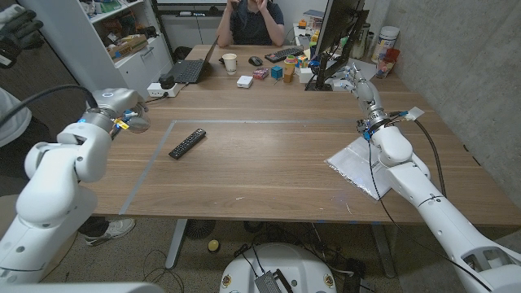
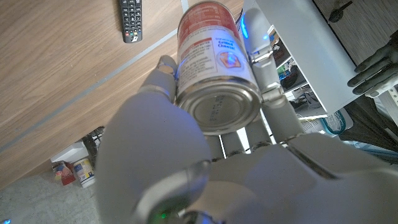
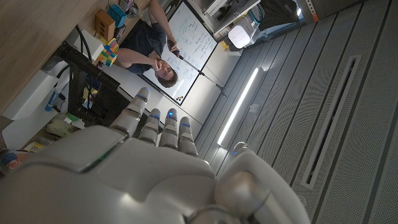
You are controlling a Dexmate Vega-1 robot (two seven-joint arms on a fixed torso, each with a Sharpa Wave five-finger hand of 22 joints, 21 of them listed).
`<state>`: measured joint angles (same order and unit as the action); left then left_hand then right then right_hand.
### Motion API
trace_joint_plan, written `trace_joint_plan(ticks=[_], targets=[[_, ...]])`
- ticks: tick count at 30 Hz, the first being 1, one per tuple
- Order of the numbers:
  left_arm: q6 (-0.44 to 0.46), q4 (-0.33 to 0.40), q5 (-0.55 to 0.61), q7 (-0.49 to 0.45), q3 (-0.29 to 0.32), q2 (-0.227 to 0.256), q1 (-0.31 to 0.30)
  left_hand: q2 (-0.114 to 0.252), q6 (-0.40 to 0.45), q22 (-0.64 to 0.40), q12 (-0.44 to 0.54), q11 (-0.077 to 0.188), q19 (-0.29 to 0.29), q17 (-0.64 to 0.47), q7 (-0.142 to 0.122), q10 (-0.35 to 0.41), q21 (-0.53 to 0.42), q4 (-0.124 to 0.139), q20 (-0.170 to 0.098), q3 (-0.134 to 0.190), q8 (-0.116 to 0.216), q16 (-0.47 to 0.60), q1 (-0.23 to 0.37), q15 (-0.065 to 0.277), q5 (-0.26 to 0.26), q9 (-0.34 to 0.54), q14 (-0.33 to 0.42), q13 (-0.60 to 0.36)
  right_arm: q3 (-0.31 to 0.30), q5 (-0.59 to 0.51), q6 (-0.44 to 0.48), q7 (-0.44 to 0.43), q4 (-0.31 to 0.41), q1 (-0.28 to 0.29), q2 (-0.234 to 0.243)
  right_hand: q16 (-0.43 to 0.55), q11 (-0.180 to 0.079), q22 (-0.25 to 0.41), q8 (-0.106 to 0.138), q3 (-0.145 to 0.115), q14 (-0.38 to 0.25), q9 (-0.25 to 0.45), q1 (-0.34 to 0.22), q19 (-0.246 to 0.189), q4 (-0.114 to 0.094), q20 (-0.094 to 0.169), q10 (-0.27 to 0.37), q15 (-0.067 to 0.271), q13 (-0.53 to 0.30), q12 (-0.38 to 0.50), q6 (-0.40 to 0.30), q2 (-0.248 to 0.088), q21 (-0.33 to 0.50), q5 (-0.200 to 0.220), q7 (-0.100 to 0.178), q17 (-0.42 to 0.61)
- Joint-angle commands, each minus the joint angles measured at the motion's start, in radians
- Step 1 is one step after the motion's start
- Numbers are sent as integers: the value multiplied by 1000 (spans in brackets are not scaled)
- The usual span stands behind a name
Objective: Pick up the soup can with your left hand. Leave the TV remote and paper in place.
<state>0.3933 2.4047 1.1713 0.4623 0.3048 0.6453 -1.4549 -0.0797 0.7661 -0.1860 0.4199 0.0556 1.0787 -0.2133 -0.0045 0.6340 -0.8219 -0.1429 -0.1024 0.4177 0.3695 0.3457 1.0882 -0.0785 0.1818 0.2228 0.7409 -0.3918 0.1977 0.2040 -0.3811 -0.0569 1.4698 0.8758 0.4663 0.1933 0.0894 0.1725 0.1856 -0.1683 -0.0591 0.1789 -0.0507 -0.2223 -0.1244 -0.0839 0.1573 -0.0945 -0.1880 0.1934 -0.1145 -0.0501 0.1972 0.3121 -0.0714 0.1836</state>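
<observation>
At the head view's left edge, the left hand (image 2: pixel 205 155) grips the soup can (image 2: pixel 214 68), lifted above the worktop (image 1: pixel 260 155). The TV remote (image 1: pixel 187 143) and paper (image 1: pixel 358 167) lie undisturbed. The right hand (image 1: pixel 352 79), fingers straight and apart, holds nothing.
</observation>
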Motion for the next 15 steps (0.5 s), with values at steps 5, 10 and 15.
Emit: trace_joint_plan(ticks=[5, 10, 15], targets=[[28, 33, -11, -5, 6, 6, 40, 210, 76, 1, -5, -3, 22, -1, 75, 15, -14, 12, -68, 25, -5, -4, 193, 304, 2, 3, 172, -2, 4, 14, -19, 24, -48, -28, -11, 1, -2, 3, 8, 6, -8, 3, 0, 2, 0, 5, 5, -6, -3, 3, -9, 9, -2, 4, 1, 3], [29, 46, -23, -4, 13, -2, 45, 212, 83, 1, -2, -4, 24, -1, 76, 33, -18, 11, -68, 28, -5, -5, 188, 304, 2, 3, 178, -3, 2, 13, -29, 27, -53, -27, -11, 1, -2, 3, 8, 8, -8, 3, 0, 2, 0, 6, 6, -6, -3, 3, -10, 9, -1, 4, 2, 3], [27, 58, -12, -7, 17, -6, 38, 214, 76, 2, -9, -1, 23, 2, 74, 31, -22, 14, -67, 32, -11, -9, 179, 301, 1, 3, 183, 0, -3, 16, -29, 27, -47, -21, -10, 1, -3, 3, 8, 9, -9, 3, 0, 2, 0, 6, 6, -5, -3, 3, -12, 9, -1, 5, 2, 3]])
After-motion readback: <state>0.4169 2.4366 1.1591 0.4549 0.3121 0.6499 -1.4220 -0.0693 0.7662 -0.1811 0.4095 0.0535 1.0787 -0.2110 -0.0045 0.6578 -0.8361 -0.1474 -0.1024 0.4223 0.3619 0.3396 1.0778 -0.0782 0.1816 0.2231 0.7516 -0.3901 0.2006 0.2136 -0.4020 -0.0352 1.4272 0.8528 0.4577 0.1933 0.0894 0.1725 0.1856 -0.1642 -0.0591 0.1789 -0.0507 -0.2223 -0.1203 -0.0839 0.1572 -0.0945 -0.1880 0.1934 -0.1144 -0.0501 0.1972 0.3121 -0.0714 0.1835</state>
